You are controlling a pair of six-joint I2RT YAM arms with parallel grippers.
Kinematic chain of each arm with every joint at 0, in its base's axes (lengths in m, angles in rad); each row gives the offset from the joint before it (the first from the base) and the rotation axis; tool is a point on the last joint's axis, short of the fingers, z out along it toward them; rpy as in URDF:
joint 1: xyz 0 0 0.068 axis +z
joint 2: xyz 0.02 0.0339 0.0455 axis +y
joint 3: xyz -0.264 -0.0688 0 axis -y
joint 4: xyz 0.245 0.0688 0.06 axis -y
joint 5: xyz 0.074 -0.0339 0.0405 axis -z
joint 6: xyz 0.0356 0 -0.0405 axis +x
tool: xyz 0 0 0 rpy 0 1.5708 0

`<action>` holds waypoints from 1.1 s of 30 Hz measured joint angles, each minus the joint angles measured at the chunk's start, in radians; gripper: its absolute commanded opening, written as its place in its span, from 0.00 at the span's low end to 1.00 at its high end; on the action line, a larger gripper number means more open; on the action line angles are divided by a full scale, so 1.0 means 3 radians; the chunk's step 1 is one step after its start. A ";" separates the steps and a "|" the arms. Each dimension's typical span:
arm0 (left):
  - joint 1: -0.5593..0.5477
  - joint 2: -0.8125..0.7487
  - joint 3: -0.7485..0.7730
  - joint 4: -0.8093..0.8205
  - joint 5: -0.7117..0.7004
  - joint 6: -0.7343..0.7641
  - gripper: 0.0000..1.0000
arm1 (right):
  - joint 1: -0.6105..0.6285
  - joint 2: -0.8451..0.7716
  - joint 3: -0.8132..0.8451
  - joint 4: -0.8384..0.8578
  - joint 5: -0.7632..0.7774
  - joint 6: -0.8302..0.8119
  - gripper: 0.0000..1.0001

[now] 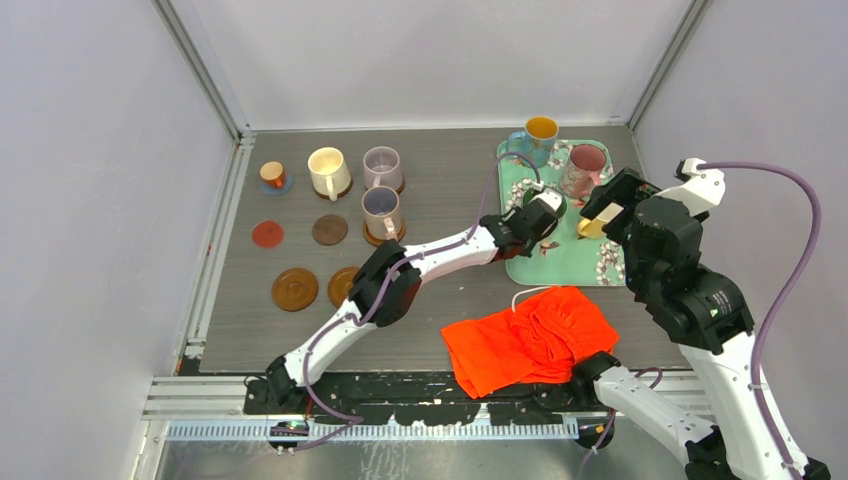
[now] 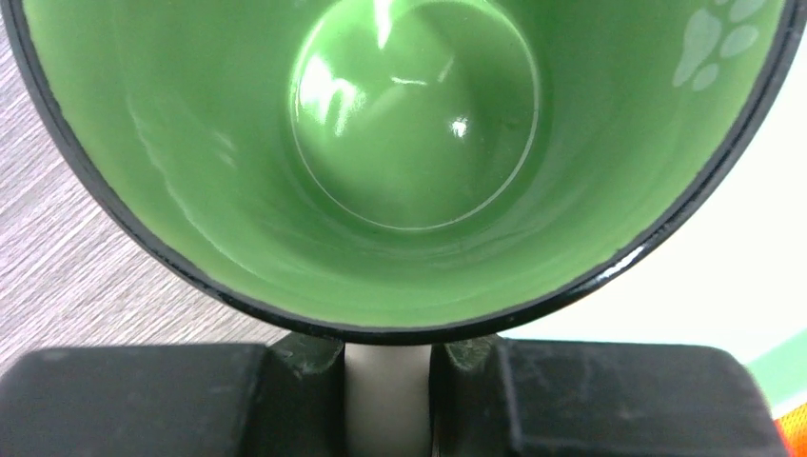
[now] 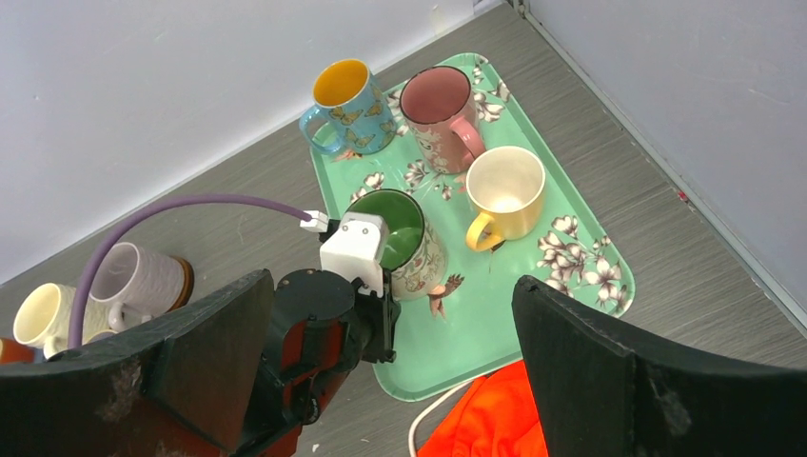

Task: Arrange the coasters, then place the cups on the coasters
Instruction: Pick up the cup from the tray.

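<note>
The left arm (image 1: 400, 275) stretches low from its base at the near left edge, diagonally across the table to the teal floral tray (image 1: 560, 268). There the left gripper (image 2: 385, 357) is clamped on the near side of the green-inside mug (image 2: 409, 133). A pale strip of the mug is pinched between its black fingers (image 2: 309, 362); handle or wall, I cannot tell. The mug stands upright on the tray's left half. The right arm (image 1: 700, 300) rears up at the right, and the right gripper (image 1: 602, 212) hangs above the tray with its jaws wide apart, holding nothing, over a yellow mug (image 3: 504, 190). At the tray's far end stand a blue butterfly mug (image 3: 357, 100) and a pink mug (image 3: 438, 109). On the dark grey wood-grain table (image 1: 450, 170) to the left, a tiny copper cup (image 1: 273, 175), a cream mug (image 1: 328, 172) and two lilac mugs (image 1: 382, 168) sit on coasters. A red-orange coaster (image 1: 267, 234), a dark brown coaster (image 1: 329, 229) and two grooved wooden coasters (image 1: 295, 289) lie bare, one partly hidden by the left arm. An orange cloth (image 1: 530, 335) lies crumpled at the near edge. Pale walls (image 1: 430, 60) enclose the table on three sides.
</note>
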State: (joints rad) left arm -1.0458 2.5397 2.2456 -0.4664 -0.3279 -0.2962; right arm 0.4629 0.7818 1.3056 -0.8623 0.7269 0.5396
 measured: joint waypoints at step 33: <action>0.0003 -0.1019 -0.1534 0.0866 0.0132 0.0315 0.00 | 0.0000 0.0037 -0.0031 0.0003 -0.0062 0.0000 1.00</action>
State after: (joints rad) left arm -1.0451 2.2341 1.7855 -0.2066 -0.2882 -0.2016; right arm 0.4629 0.7929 1.2964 -0.8616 0.7082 0.5396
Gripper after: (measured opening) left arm 0.198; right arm 0.996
